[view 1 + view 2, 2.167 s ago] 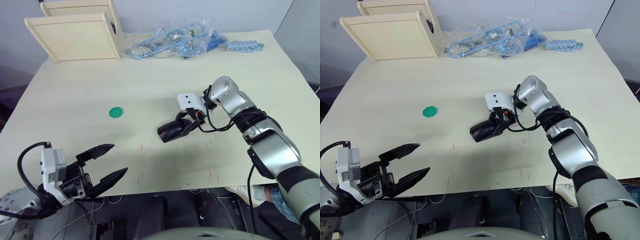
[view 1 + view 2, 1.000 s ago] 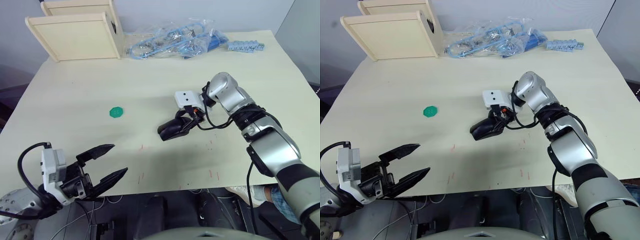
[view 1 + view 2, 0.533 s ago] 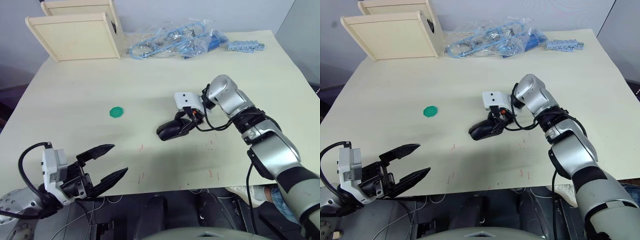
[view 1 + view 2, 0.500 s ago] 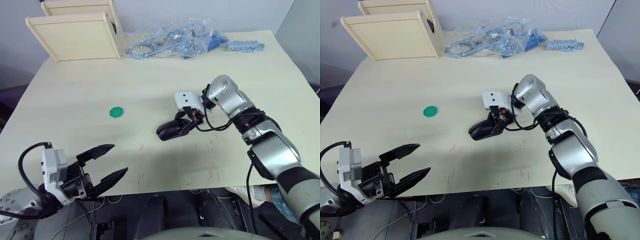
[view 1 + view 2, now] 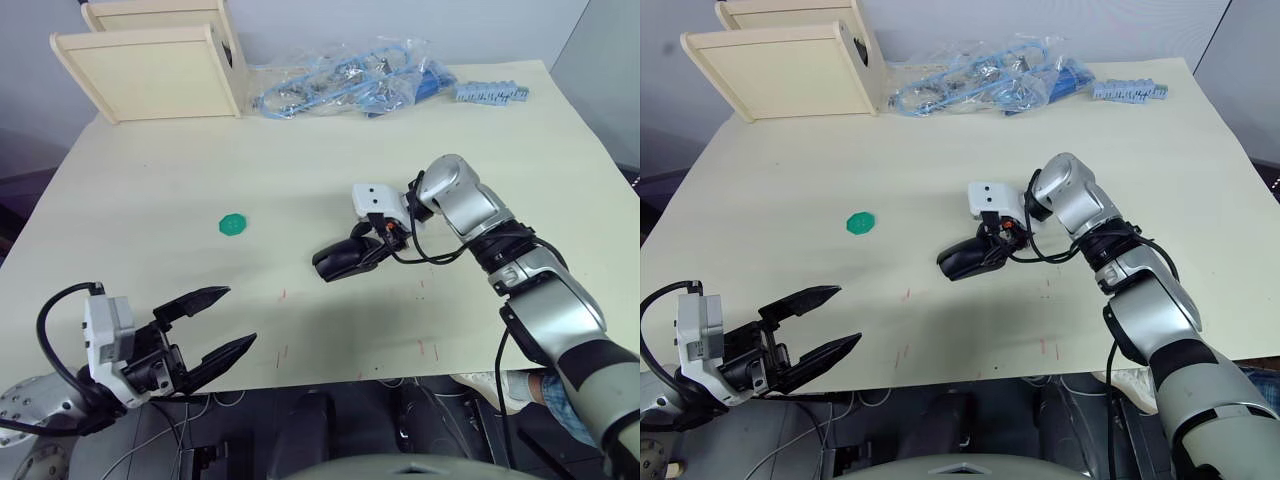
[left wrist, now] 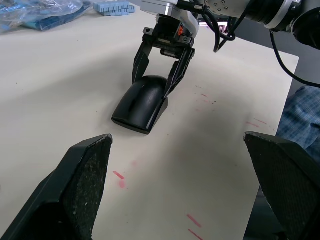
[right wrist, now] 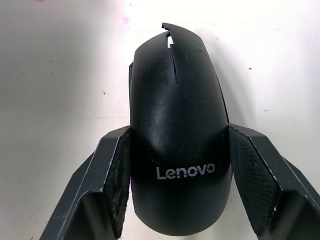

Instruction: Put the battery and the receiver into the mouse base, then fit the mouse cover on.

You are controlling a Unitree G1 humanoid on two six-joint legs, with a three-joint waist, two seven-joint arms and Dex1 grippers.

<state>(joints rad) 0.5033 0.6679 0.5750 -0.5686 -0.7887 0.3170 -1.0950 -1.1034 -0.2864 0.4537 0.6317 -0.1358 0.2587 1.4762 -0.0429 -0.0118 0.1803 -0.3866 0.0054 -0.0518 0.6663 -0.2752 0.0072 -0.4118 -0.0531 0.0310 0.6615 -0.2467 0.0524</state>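
The mouse cover [image 7: 175, 100], a glossy black shell with a white logo, is held above the table's middle [image 5: 340, 262]. It hides the mouse base beneath it. My right gripper [image 7: 180, 129] straddles the cover's rear end, both pads pressed against its sides, as the left wrist view confirms [image 6: 151, 86]. My left gripper [image 5: 240, 316] hangs open and empty off the table's near-left edge, well away from the mouse. The battery and the receiver are out of view.
A green octagonal disc [image 5: 232, 224] lies left of the mouse. A wooden box [image 5: 150, 70] stands at the far-left corner, with clear bags of blue parts [image 5: 340, 80] and a blue strip [image 5: 488, 93] along the far edge.
A red patch showed at the mouse's front 2.2 s ago; the black shell now hides it. The right gripper and mouse shifted slightly. The left arm has not moved.
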